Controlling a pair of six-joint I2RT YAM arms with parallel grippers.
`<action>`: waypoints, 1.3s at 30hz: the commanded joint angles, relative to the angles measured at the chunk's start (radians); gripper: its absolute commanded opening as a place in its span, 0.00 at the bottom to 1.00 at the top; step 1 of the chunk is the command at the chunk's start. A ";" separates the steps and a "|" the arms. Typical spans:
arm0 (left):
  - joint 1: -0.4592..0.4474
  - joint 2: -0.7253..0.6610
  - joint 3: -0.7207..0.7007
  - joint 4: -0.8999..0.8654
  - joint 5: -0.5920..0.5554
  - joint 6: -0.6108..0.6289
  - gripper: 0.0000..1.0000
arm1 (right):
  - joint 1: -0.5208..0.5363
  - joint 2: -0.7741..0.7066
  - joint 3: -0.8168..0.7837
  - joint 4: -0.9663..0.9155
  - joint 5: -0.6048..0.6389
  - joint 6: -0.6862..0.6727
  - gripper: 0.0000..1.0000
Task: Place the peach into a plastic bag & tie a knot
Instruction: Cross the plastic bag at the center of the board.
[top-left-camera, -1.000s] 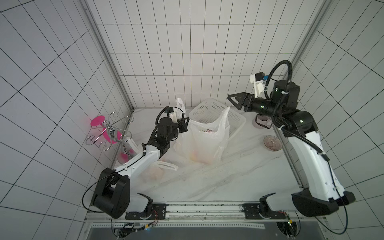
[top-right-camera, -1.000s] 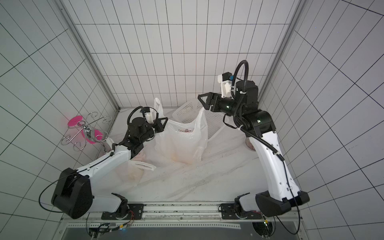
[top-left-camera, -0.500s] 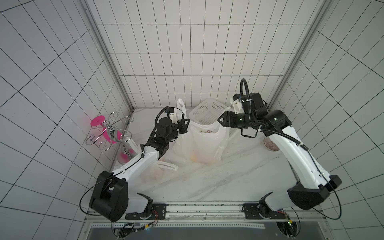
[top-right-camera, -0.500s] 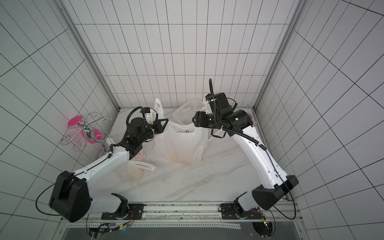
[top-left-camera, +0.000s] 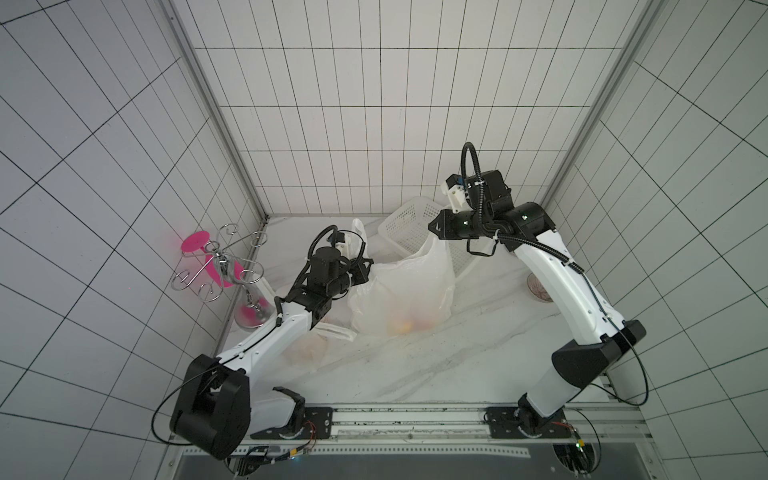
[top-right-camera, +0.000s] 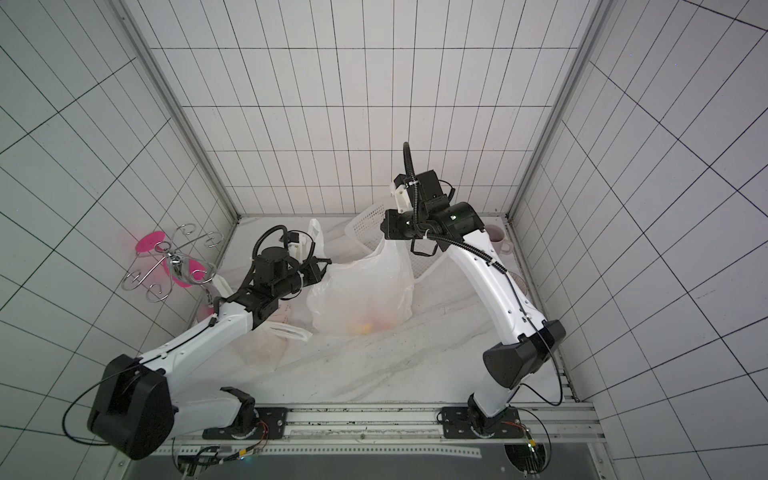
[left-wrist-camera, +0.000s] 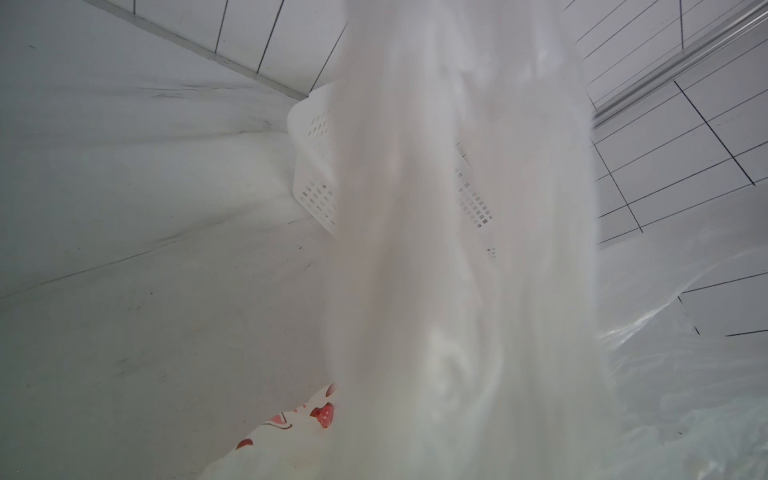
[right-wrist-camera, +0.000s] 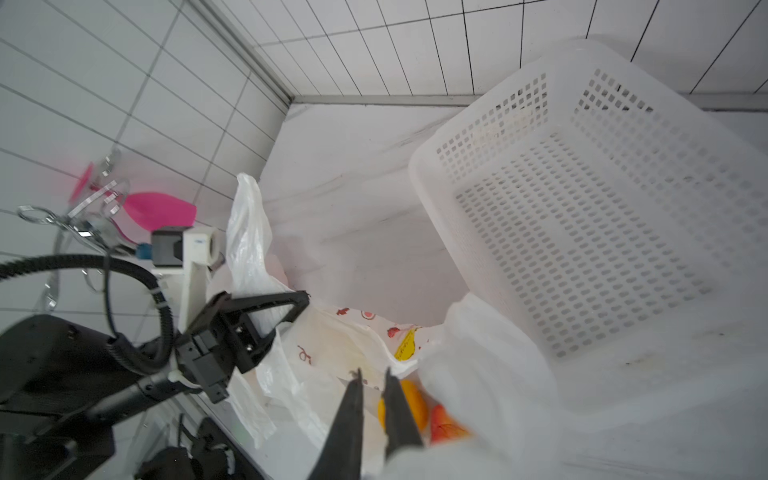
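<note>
A thin white plastic bag (top-left-camera: 401, 286) (top-right-camera: 361, 291) stands mid-table. At its bottom lie a yellow-orange fruit (right-wrist-camera: 409, 405) and a redder one that looks like the peach (right-wrist-camera: 444, 424) (top-left-camera: 428, 322). My left gripper (top-left-camera: 361, 270) (right-wrist-camera: 301, 299) is shut on the bag's left handle (top-left-camera: 358, 232), whose film fills the left wrist view (left-wrist-camera: 457, 249). My right gripper (top-left-camera: 434, 235) (right-wrist-camera: 372, 374) is at the raised right handle (top-left-camera: 436, 257). Its fingers stand a narrow gap apart over the bag's mouth. Film bunches against one finger; whether any lies between them does not show.
A white perforated basket (top-left-camera: 409, 226) (right-wrist-camera: 582, 208) sits behind the bag at the back wall. A wire-and-pink rack (top-left-camera: 220, 266) stands at the left wall. A second filled bag (top-left-camera: 307, 349) lies under my left arm. A small bowl (top-left-camera: 538, 286) and mug (top-right-camera: 496, 239) are at the right.
My right arm swung down and left from above the basket to the bag's right handle, and its jaws narrowed. The left arm kept its hold.
</note>
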 joint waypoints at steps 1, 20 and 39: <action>0.041 0.039 0.059 -0.070 -0.004 0.009 0.00 | -0.057 -0.082 -0.081 0.054 -0.182 -0.081 0.44; 0.068 0.094 0.176 -0.059 0.239 0.086 0.00 | -0.170 -0.278 -0.738 0.745 -0.280 -0.283 0.98; 0.073 0.093 0.174 -0.041 0.356 0.136 0.00 | -0.234 -0.052 -0.731 0.998 -0.673 -0.121 0.98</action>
